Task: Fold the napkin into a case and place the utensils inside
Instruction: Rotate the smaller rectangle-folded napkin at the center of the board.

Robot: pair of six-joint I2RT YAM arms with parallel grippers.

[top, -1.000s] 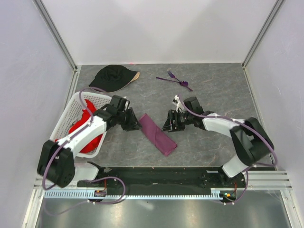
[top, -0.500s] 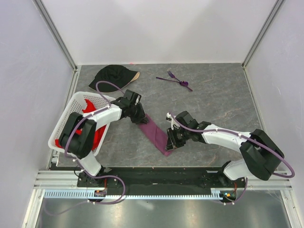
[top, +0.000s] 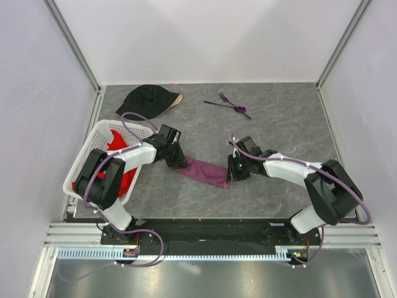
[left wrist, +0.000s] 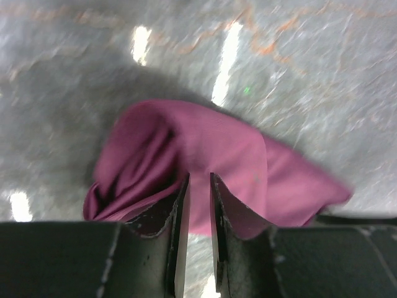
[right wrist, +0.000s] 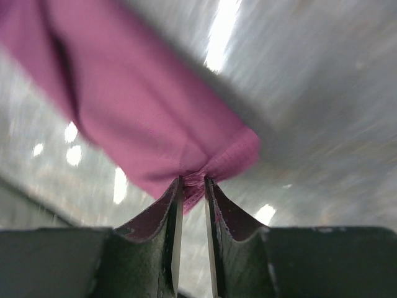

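The plum-purple napkin (top: 205, 172), folded into a narrow strip, stretches between my two grippers near the table's middle. My left gripper (top: 180, 163) is shut on its left end, where the cloth (left wrist: 198, 149) bunches around the fingertips. My right gripper (top: 229, 177) is shut on its right end, the cloth (right wrist: 155, 112) pinched and puckered between the tips. The purple utensils (top: 229, 104), a fork among them, lie on the table at the back, far from both grippers.
A black cap (top: 147, 100) lies at the back left. A white lattice basket (top: 87, 155) holding a red cloth (top: 126, 175) stands at the left, under the left arm. Walls close in on three sides.
Both grippers came in onto the ends of the napkin strip and shut on it. The strip has turned from a steep diagonal to lie nearly crosswise.
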